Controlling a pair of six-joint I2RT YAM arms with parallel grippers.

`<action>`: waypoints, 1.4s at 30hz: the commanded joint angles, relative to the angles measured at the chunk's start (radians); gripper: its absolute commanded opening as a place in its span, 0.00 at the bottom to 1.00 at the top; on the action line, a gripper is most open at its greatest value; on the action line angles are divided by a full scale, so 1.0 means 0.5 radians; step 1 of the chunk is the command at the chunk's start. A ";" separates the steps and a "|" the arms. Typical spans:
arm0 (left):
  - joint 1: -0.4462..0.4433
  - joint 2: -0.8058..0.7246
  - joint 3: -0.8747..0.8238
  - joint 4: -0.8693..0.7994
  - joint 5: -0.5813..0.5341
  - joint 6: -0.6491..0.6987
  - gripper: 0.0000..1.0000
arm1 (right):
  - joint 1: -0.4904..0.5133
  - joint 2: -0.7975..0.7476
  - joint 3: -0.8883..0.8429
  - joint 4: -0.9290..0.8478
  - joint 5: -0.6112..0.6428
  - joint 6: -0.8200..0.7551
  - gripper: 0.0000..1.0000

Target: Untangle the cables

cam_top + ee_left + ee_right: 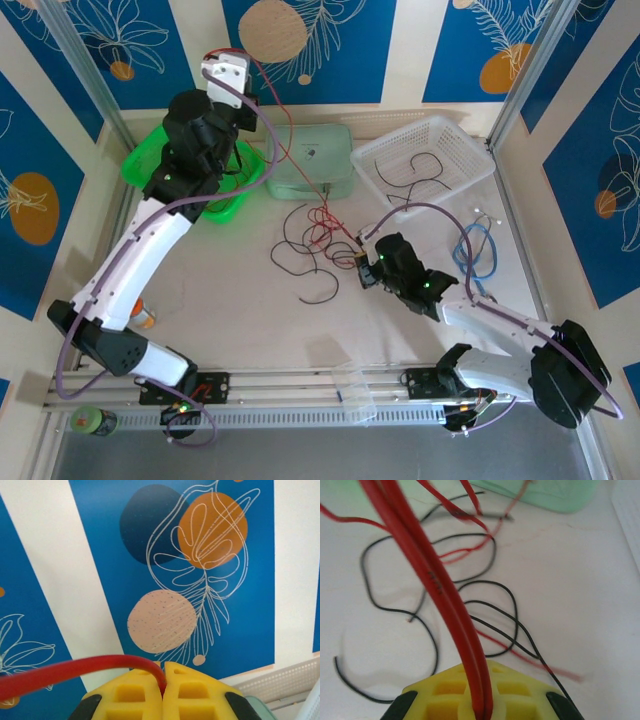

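One red cable (pixel 60 673) slants from left tool (pixel 163 689) down to right tool (pixel 479 704).

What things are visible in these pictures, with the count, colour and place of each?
red cables: several, red, from table centre up to both pincers
black cables: several, black, table centre; more in basket
blue cable: one, light blue, right side
basket: one, white, far right
bin: one, bright green, far left
box: one, pale green, far centre
cup: one, clear, near edge
left pincer: yellow, raised far left, shut on a red cable
right pincer: yellow, centre, shut on red cables
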 commanded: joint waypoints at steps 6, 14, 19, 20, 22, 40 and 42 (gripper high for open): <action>0.129 -0.233 0.082 0.084 -0.094 0.115 0.00 | -0.231 0.130 0.154 -0.319 -0.003 0.242 0.00; 0.187 -0.333 -0.013 0.036 -0.086 0.139 0.00 | -0.384 0.135 0.220 -0.481 -0.171 0.320 0.28; 0.187 -0.338 -0.103 -0.048 0.213 -0.048 0.01 | -0.351 -0.085 0.244 -0.469 -0.435 0.199 0.66; 0.185 -0.335 -0.125 -0.064 0.285 -0.087 0.01 | -0.350 -0.142 0.253 -0.471 -0.488 0.186 0.71; 0.184 -0.328 -0.169 -0.084 0.401 -0.168 0.01 | -0.354 -0.250 0.283 -0.483 -0.588 0.174 0.78; 0.154 -0.309 0.107 -0.277 0.873 -0.457 0.01 | -0.103 0.655 1.120 -0.230 -0.907 1.012 0.88; 0.154 -0.324 0.132 -0.264 0.876 -0.458 0.01 | -0.105 0.813 1.125 -0.104 -1.038 1.427 0.87</action>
